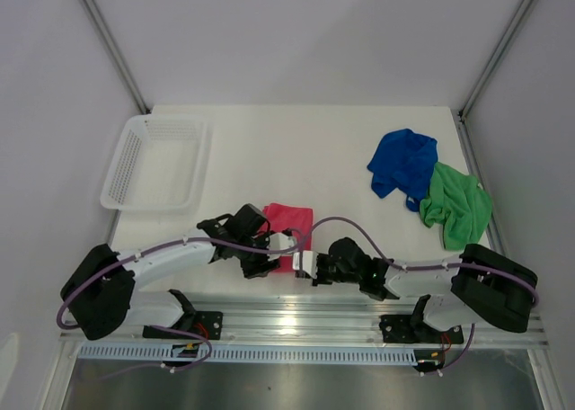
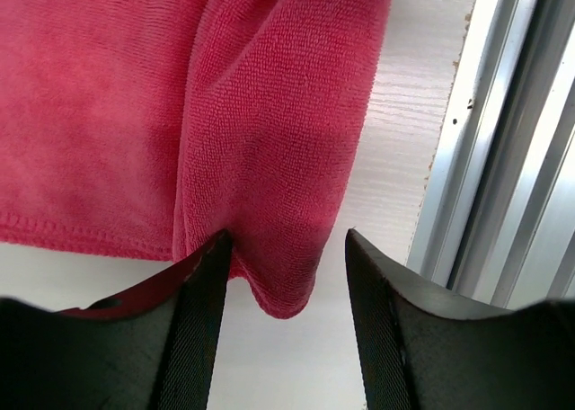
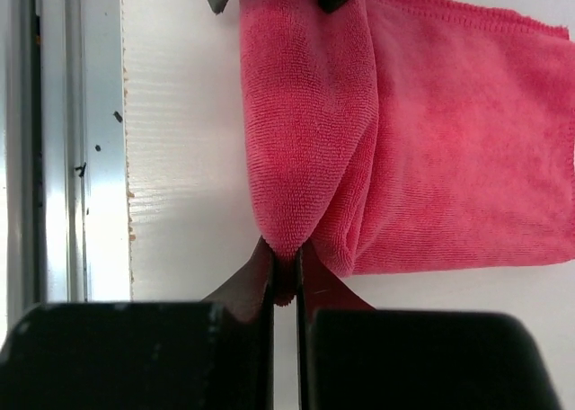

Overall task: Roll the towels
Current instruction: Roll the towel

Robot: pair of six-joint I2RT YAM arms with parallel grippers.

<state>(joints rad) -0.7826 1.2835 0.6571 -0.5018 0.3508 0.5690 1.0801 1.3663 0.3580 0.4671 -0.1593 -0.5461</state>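
The pink-red towel (image 1: 289,219) lies near the table's front edge, its near side folded over into a thick roll (image 3: 305,131). My right gripper (image 3: 286,259) is shut on the right end of that roll. My left gripper (image 2: 287,241) stands open at the roll's other end (image 2: 278,248), which sits between its fingers; the left finger (image 2: 202,293) touches the cloth and the right one is apart from it. In the top view both grippers, left (image 1: 262,259) and right (image 1: 307,264), flank the towel. The blue towel (image 1: 404,161) and green towel (image 1: 458,205) lie crumpled at the far right, overlapping.
A white mesh basket (image 1: 154,163) stands at the back left. The aluminium rail (image 1: 296,320) runs along the table's front edge, close beside the pink roll. The enclosure walls rise on both sides.
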